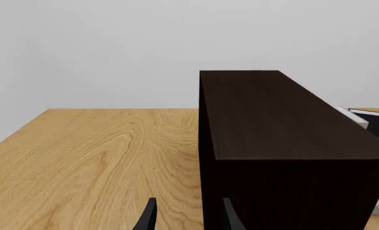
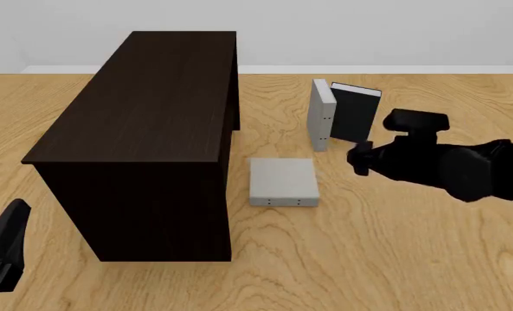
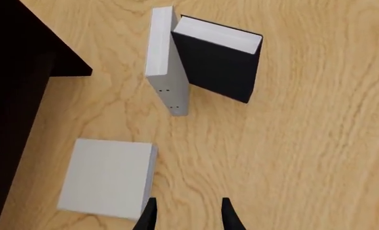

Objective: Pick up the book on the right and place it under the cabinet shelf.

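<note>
A thin light grey book (image 2: 322, 115) with small dark dots on its spine stands upright, touching a black-covered book (image 2: 354, 113); both also show in the right wrist view, the grey one (image 3: 166, 60) and the black one (image 3: 218, 62). A second light grey book (image 2: 282, 182) lies flat beside the dark brown cabinet (image 2: 144, 129), and also shows in the right wrist view (image 3: 106, 177). My right gripper (image 2: 357, 159) is open and empty, above the table just right of the flat book; its fingertips (image 3: 149, 215) show in its wrist view. My left gripper (image 2: 10, 227) is open and empty by the cabinet's near left corner (image 1: 292, 143).
The wooden table (image 2: 395, 259) carries everything. The cabinet fills its left half. The table's far edge meets a white wall (image 2: 369, 32).
</note>
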Tool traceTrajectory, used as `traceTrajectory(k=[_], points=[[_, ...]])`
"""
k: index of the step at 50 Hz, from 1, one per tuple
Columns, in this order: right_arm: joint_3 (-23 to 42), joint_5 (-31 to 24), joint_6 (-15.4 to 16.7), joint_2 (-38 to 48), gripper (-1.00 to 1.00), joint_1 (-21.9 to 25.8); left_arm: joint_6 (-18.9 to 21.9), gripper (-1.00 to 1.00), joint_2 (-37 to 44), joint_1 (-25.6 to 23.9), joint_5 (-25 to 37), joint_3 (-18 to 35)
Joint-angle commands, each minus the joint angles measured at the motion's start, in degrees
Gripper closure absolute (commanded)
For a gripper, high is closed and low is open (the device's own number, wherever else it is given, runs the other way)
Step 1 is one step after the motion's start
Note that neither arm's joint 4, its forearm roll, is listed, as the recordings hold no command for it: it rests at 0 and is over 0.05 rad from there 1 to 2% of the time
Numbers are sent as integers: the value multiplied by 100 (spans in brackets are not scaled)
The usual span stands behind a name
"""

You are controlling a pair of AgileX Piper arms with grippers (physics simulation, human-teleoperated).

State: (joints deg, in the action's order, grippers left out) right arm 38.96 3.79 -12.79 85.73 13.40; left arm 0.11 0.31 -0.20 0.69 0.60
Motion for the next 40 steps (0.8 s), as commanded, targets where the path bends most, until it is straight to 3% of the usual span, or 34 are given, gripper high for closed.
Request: traceTrajectory(k=[1, 40], points=[[46, 772, -511, 851, -100, 185, 14, -100, -10, -17, -17, -2], [427, 1377, -906, 2240, -100, 591, 22, -100, -20, -17, 9, 21]])
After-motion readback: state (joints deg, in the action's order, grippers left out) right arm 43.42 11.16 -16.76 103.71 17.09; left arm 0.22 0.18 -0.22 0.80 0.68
